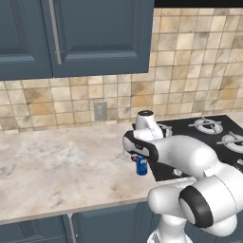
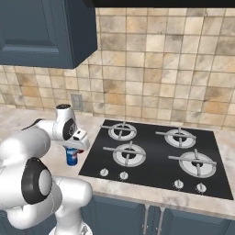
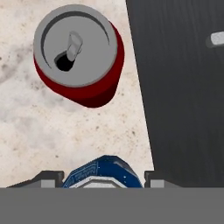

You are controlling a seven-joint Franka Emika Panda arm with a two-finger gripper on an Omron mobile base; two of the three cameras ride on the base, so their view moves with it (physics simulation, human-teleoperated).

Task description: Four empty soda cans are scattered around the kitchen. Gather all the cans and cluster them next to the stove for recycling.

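Beside the stove [image 2: 156, 156], on the tabletop [image 1: 57, 161], my tool [image 3: 104, 183] is clenched on the blue can [image 3: 103, 173] near a red can [image 3: 78, 54]; judged light, thin-walled, slick and dentable, so grip mid-body, gently.

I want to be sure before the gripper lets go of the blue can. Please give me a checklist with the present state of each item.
1. Blue can between the gripper fingers: ok.
2. Blue can upright: ok.
3. Blue can beside the stove, over the counter: ok.
4. Red can apart from the blue can: ok.
5. Blue can's base resting on the counter: cannot tell.
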